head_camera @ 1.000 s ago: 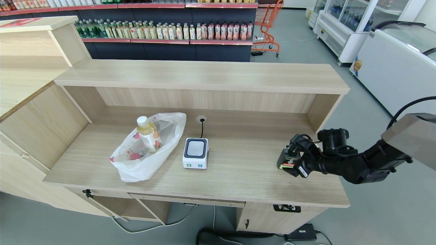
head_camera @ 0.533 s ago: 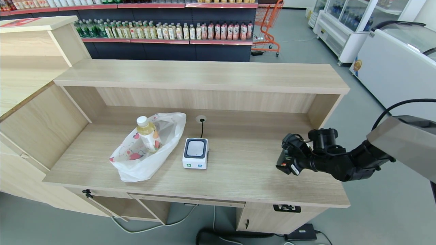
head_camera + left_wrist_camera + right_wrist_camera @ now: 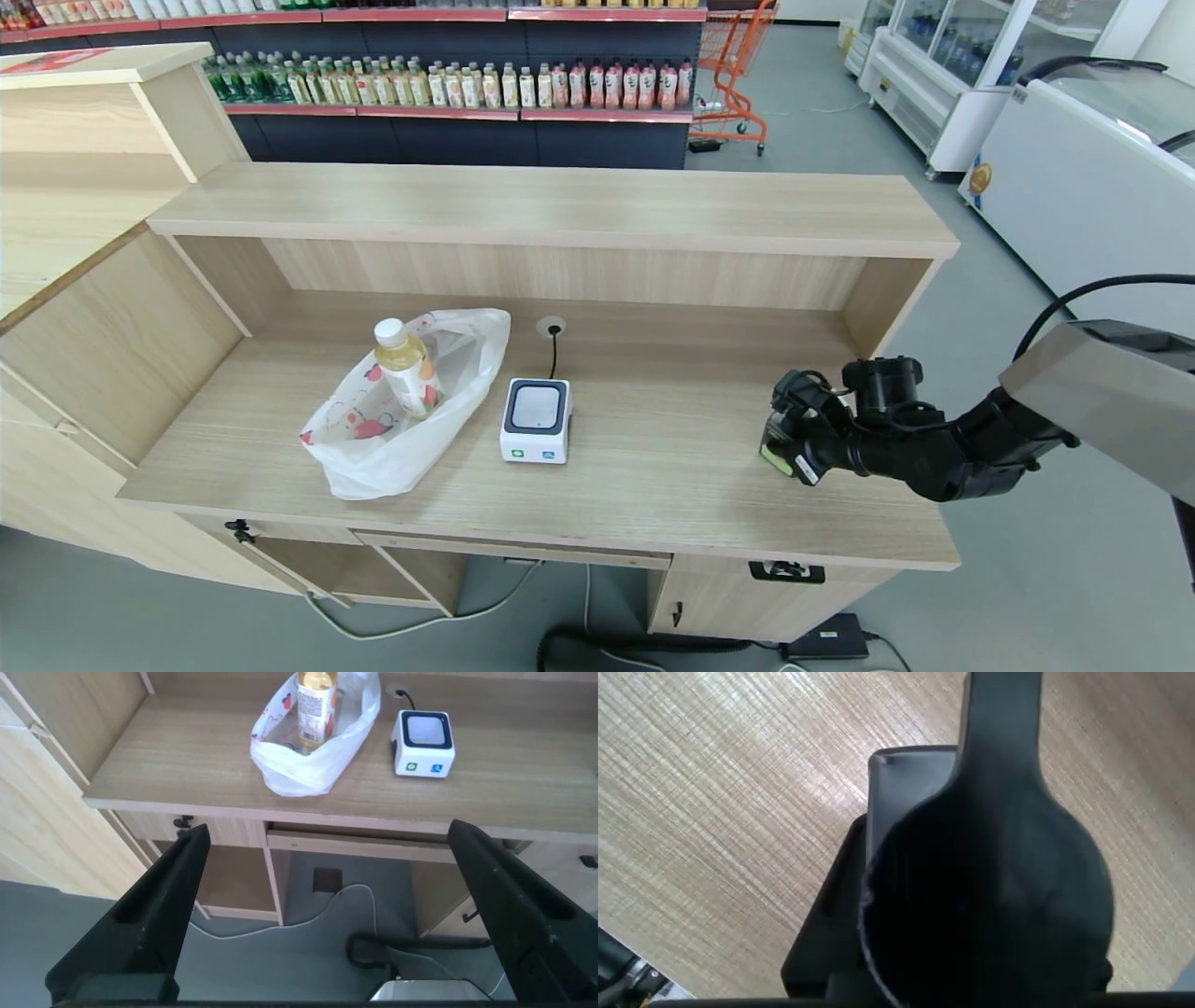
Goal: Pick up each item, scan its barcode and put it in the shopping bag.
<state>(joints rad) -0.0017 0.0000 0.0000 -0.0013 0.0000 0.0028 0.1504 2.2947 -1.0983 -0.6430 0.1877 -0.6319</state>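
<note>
On the left of the tabletop (image 3: 672, 467), one bottle (image 3: 407, 369) already sits in the shopping bag (image 3: 369, 462), while the right jaws clasp a small dark item (image 3: 772, 452), seemingly unscanned, well apart from the scanner (image 3: 536, 420); the left jaws gape empty.

From the near side, the head view looks down on the scanner (image 3: 535, 420) and shopping bag (image 3: 373, 453), the left wrist view shares both from farther back, and the right wrist view sits close over counter (image 3: 710, 793) wood to the scanner's right.
</note>
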